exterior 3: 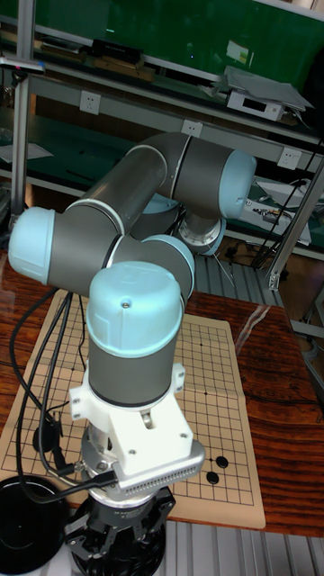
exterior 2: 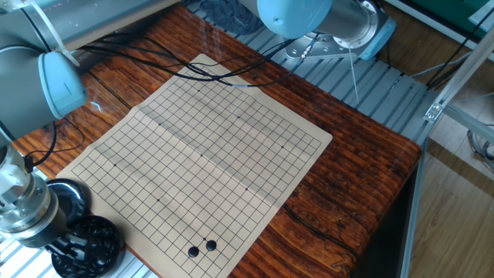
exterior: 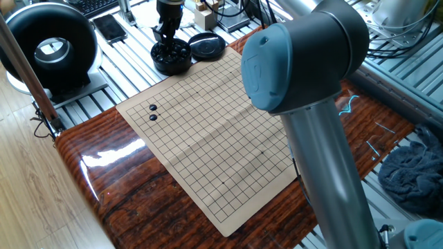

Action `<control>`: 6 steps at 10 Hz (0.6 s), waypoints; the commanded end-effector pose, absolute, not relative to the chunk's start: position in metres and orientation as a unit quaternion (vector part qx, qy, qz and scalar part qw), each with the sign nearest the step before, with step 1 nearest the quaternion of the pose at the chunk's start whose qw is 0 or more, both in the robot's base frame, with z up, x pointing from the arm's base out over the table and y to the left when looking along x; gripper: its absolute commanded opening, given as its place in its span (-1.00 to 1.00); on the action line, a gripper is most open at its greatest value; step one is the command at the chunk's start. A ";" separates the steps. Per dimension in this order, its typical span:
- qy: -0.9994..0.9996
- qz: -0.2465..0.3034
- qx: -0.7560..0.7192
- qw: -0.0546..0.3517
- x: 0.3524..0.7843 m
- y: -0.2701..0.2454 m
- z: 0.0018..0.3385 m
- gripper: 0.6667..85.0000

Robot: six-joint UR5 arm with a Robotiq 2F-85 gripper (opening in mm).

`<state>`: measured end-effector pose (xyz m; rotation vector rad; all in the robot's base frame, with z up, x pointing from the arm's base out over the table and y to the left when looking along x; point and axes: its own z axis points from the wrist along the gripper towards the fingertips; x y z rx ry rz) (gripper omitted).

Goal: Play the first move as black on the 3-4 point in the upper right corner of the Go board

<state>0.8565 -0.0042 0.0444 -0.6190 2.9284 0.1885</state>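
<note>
From my station I see my gripper point(exterior: 166, 43) dipped into the round black bowl point(exterior: 172, 57) of glossy stones just off the pale gridded board point(exterior: 208, 131), fingers hidden so I cannot tell their spread, while two black stones point(exterior: 153, 112) sit side by side near one board edge.
</note>
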 end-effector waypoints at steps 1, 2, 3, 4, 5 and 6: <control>0.974 0.065 -0.203 0.075 0.859 -0.004 0.043 -0.14; 0.974 0.066 -0.203 0.076 0.860 -0.003 0.042 -0.14; 0.974 0.067 -0.203 0.076 0.861 -0.002 0.039 -0.14; 0.974 0.067 -0.203 0.076 0.861 -0.002 0.039 -0.15; 0.974 0.068 -0.201 0.076 0.861 -0.002 0.039 -0.15; 0.975 0.069 -0.200 0.076 0.860 -0.002 0.039 -0.18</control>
